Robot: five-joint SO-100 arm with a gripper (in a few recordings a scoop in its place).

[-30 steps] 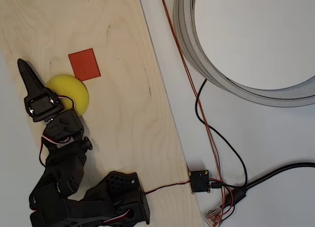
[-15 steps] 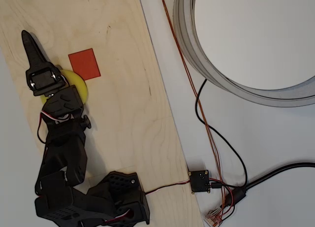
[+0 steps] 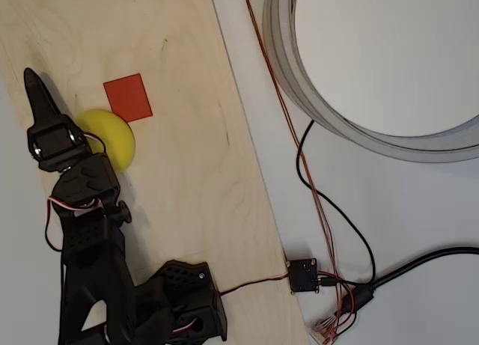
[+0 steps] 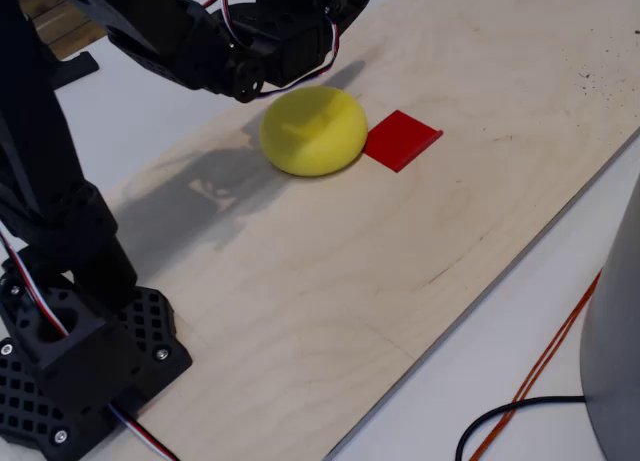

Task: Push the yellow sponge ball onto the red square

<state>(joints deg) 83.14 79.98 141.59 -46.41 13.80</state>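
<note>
One bright yellow, matte, round foam ball sits on the pale plywood board, its upper-right edge touching or just overlapping the lower corner of the flat red-orange rectangular patch in the overhead view; in the fixed view the ball's side meets the patch's near corner. Most of the patch is bare, so I judge the push only partly done. The black two-finger gripper lies just left of the ball in the overhead view, on the side away from the patch, which suits a sideways shove toward it. Its pointed finger reaches up the board; whether the claw is apart or together I cannot tell. It holds nothing. No brand, label or legible writing shows on the ball, patch or board.
</note>
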